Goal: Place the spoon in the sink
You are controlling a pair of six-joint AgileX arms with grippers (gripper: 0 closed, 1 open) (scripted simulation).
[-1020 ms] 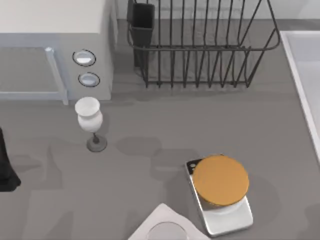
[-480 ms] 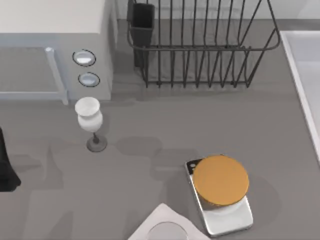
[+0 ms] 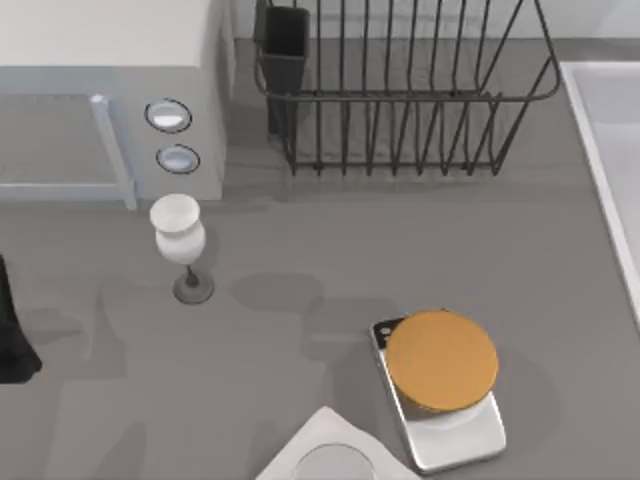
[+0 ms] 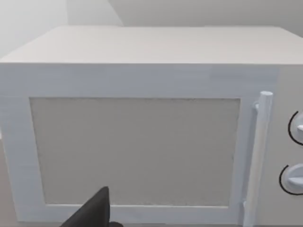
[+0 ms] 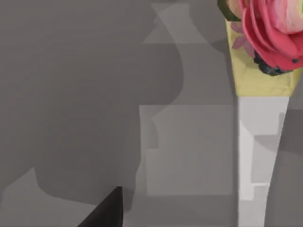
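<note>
Sink (image 3: 607, 150) seen at the surface's right edge; could not place the spoon. Judged light, stiff, slick: best pinched mid-handle. Could not tell left tool (image 4: 94, 215), facing the white box (image 4: 142, 142), or right tool (image 5: 106, 210) open or closed.

White box (image 4: 142, 123) facing my left wrist, door with grey window (image 4: 135, 151), upright handle (image 4: 259, 156), two knobs (image 4: 296, 151), possibly my dark fingertip (image 4: 97, 213) below.

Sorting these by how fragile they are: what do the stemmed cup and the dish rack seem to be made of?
The stemmed cup looks like matte white ceramic or frosted glass: opaque pale bowl, thin dark stem, grey round foot. The dish rack looks like dark coated metal wire: thin, evenly spaced black bars with little shine. Neither can be told for certain.
</note>
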